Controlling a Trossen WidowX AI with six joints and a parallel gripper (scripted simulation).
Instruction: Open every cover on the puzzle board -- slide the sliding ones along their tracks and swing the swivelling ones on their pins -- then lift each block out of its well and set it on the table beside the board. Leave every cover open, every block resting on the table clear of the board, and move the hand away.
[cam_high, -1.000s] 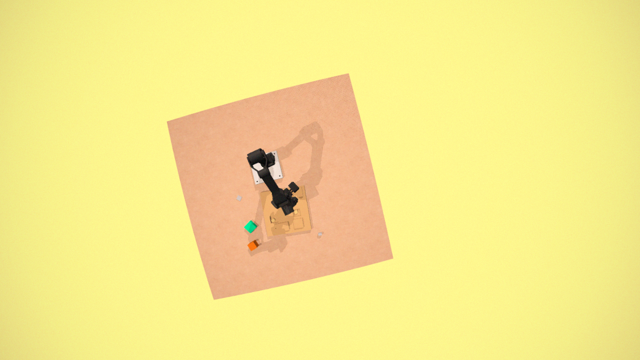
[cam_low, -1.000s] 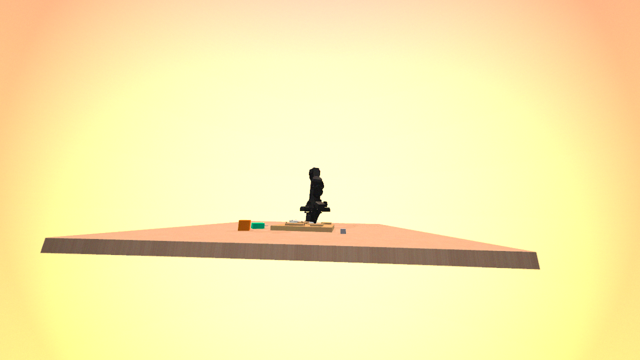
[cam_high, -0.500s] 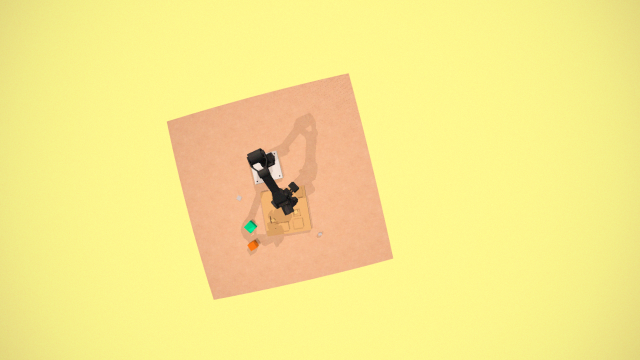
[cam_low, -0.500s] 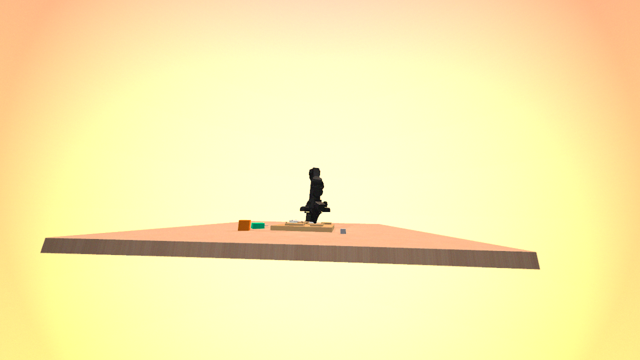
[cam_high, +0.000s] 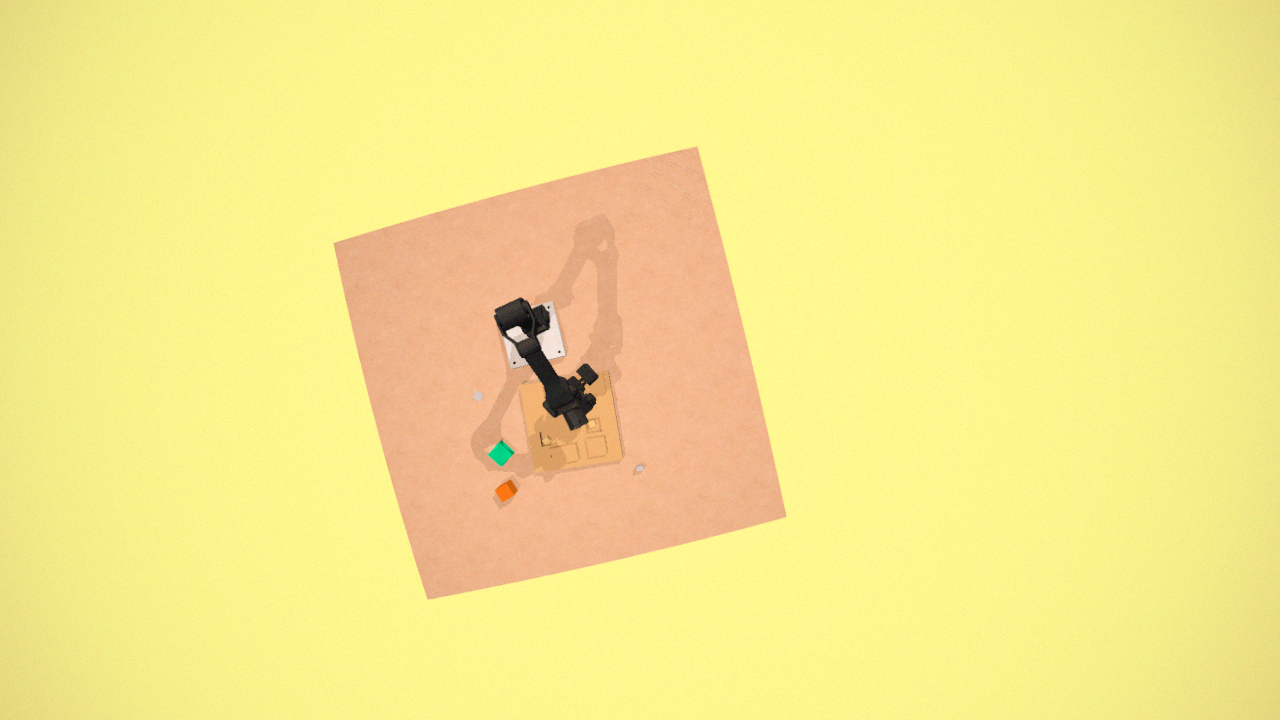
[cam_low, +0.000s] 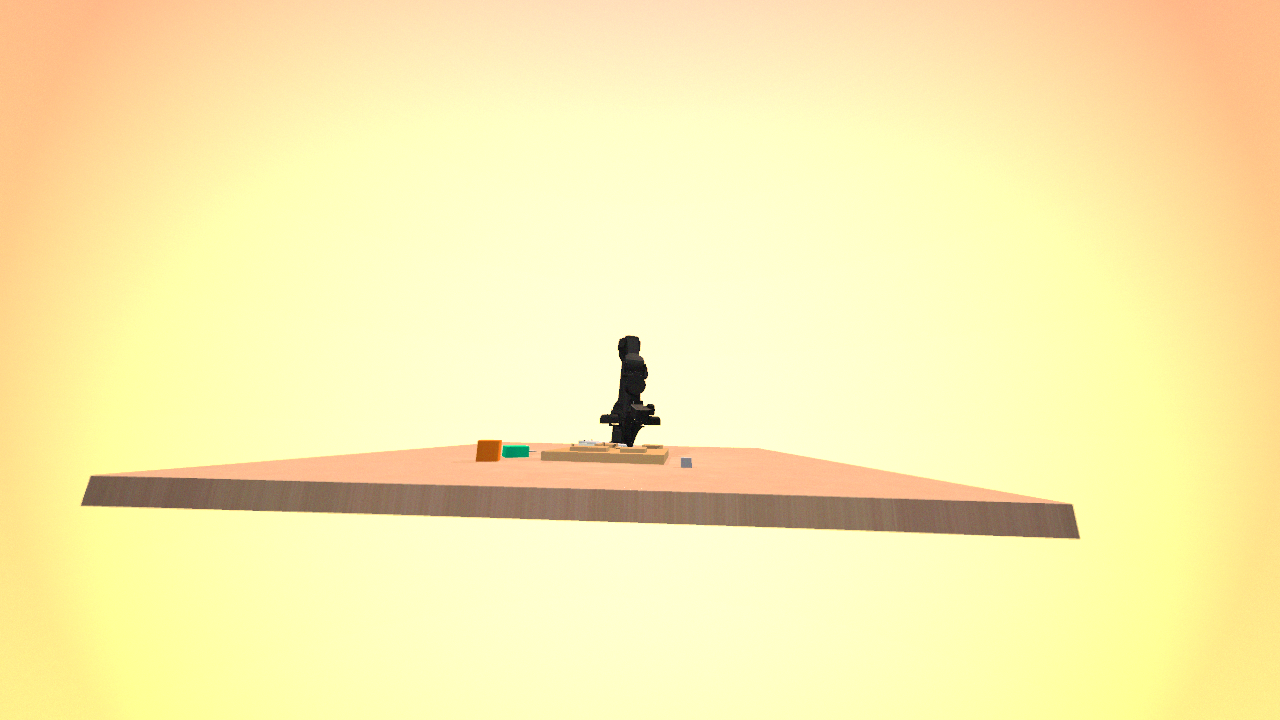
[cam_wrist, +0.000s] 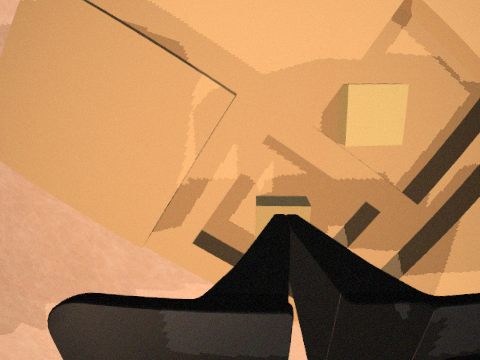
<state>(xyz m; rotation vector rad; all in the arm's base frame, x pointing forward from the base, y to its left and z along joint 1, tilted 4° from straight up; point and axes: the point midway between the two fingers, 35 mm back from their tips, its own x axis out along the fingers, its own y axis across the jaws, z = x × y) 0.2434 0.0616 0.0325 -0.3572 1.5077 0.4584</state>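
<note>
The tan puzzle board (cam_high: 612, 407) (cam_low: 604, 456) lies on the table under the arm. A green block (cam_high: 501, 453) (cam_low: 516, 452) and an orange block (cam_high: 505, 490) (cam_low: 488, 450) rest on the table beside it, clear of the board. My gripper (cam_wrist: 284, 226) is shut with nothing between its fingertips, low over the board. One pale knob (cam_wrist: 283, 211) shows just behind the fingertips, partly hidden by them. Another pale knob (cam_wrist: 377, 115) stands farther right on a cover. A flat square panel (cam_wrist: 115, 120) lies at the left of the wrist view. Dark slots show around the knobs. The arm hides part of the board in the top view.
A white base plate (cam_high: 554, 344) carries the arm behind the board. One small grey piece (cam_high: 477, 395) lies beyond the green block. Another small grey piece (cam_high: 639, 468) (cam_low: 686, 462) lies just off the opposite side of the board. Arm shadows cross the board and table.
</note>
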